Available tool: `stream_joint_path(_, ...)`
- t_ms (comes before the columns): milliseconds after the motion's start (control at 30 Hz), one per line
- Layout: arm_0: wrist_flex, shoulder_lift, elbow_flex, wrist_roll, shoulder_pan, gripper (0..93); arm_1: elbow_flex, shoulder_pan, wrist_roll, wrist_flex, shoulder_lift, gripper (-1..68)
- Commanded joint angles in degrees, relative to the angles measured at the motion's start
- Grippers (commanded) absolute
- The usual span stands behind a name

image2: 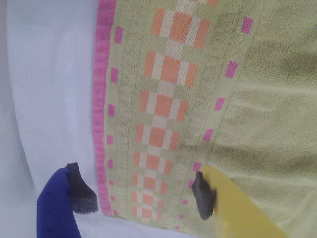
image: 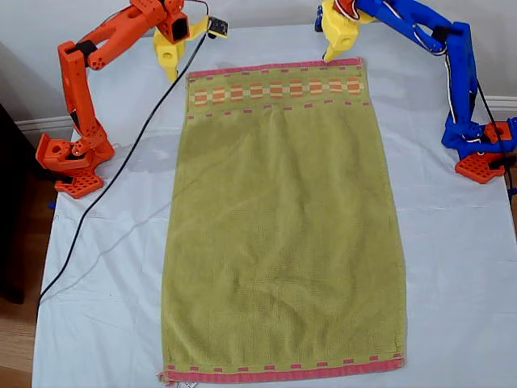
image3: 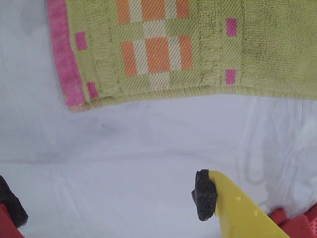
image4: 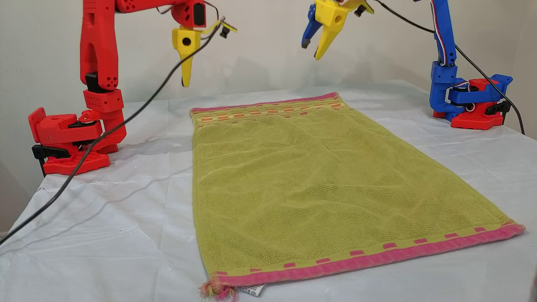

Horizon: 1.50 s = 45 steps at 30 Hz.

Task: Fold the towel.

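The exterior view is showing the towel (image: pixel 283 218) lying flat and unfolded on the white sheet (image: pixel 452 267), its checked stripe at the far end. My first gripper (image: pixel 333 44), on the blue arm (image: pixel 452 73), is hanging just above the towel's far corner on the exterior view's right. My second gripper (image: pixel 170 61), on the orange arm (image: pixel 77 97), is hanging just off the towel's far corner on the exterior view's left, over bare sheet.

The first wrist view is looking down at the towel's (image2: pixel 223 99) pink end band and checked stripe. My first gripper (image2: pixel 141 196) is standing spread, one black pad over the sheet (image2: pixel 44 89) just outside the pink band, the other over the towel inside the stripe, so the band is lying between the jaws, apart from them.

The second wrist view is showing the towel's (image3: pixel 198 49) corner beyond my second gripper (image3: pixel 106 201), which is spread wide over the sheet (image3: pixel 124 148) and gripping nothing.

The other view is showing both grippers raised well clear of the towel (image4: pixel 314 176): my first gripper (image4: pixel 312 48) parted, my second gripper (image4: pixel 184 79) pointing straight down. A white tag (image4: pixel 250 290) is peeking out under the towel's near pink band.
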Motion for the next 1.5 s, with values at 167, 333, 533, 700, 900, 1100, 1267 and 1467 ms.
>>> stream_joint_path(167, -3.43, -9.23, -10.9, -2.2, -0.44, 79.5, -5.01, -1.58, 1.76, 0.18, 3.16, 39.3)
stream_joint_path(333, -6.5, -12.92, -9.49, -5.19, 1.05, 77.2, -0.53, -0.97, 0.79, 0.18, 7.29, 39.2)
stream_joint_path(533, -8.96, -13.89, -12.74, -4.83, 0.35, 72.7, 0.35, -2.81, 0.7, 0.18, 8.61, 39.2)
stream_joint_path(700, -5.63, -17.4, -23.82, -4.13, 0.79, 75.2, -0.26, -3.96, 0.88, 0.18, 8.0, 39.3)
stream_joint_path(900, 2.55, -30.76, -47.37, -2.37, 0.88, 73.9, 0.18, -4.92, 0.7, 0.18, 8.96, 39.2)
stream_joint_path(1100, 2.46, -34.63, -50.8, -4.83, 2.37, 62.7, 2.9, -4.13, -0.35, 0.18, 12.48, 39.1)
stream_joint_path(1267, 2.55, -33.57, -44.47, -6.86, 2.55, 54.4, 7.29, -3.6, -0.7, 0.18, 15.56, 38.9)
stream_joint_path(1467, 2.55, -25.14, -31.38, -6.15, 0.88, 53.1, 7.03, -3.69, -0.62, 0.18, 14.85, 38.9)
